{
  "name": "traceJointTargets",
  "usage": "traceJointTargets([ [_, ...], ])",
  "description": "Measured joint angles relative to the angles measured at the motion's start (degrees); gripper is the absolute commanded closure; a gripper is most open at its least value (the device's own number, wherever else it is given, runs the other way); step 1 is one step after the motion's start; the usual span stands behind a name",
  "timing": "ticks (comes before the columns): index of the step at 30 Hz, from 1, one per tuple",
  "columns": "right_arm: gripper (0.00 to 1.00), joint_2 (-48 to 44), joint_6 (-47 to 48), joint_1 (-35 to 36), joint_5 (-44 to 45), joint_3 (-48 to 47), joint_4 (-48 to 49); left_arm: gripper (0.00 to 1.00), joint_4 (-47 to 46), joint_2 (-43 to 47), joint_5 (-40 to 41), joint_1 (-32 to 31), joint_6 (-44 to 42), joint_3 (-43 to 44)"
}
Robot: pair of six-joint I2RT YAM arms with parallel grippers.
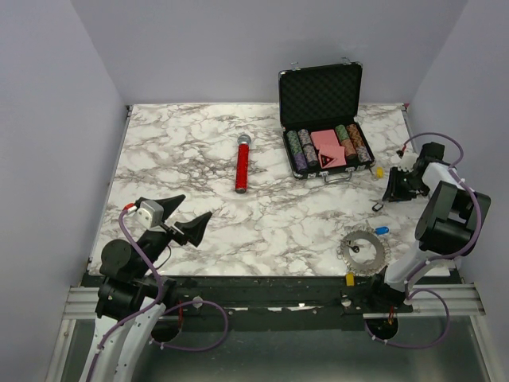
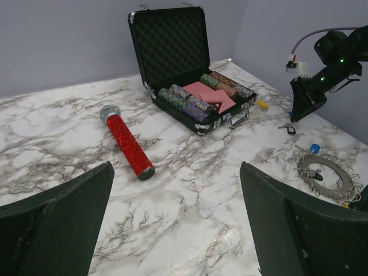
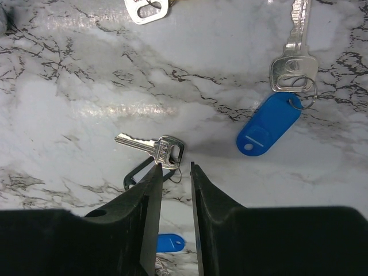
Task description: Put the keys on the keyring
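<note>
In the right wrist view a silver key [image 3: 150,148] with a black tag [image 3: 133,177] lies on the marble. My right gripper [image 3: 175,167] hovers just over its head, jaws a narrow gap apart with nothing between them; the left fingertip [image 3: 155,172] is at the head's edge. A second key [image 3: 293,63] with a blue tag [image 3: 268,131] lies to the right. A third key's head [image 3: 146,8] shows at the top. The keyring [image 1: 380,253] lies near the front right edge, a small blue tag [image 1: 382,231] beside it. My left gripper [image 1: 195,207] is wide open and empty.
A red microphone [image 1: 241,163] lies mid-table. An open black case [image 1: 322,95] of poker chips stands at the back right, a small yellow tag [image 1: 379,171] near its front corner. The left wrist view shows the keyring [image 2: 344,179] and my right gripper [image 2: 296,115].
</note>
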State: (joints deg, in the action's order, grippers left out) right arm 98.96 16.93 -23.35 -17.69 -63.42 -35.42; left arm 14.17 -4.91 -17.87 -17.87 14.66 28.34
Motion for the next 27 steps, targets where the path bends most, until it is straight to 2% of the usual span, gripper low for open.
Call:
traceJointTargets([
  [27, 0.71, 0.87, 0.63, -1.97, -3.17, 1.49, -0.48, 0.01, -0.04, 0.04, -0.26, 0.17, 0.0, 0.0],
])
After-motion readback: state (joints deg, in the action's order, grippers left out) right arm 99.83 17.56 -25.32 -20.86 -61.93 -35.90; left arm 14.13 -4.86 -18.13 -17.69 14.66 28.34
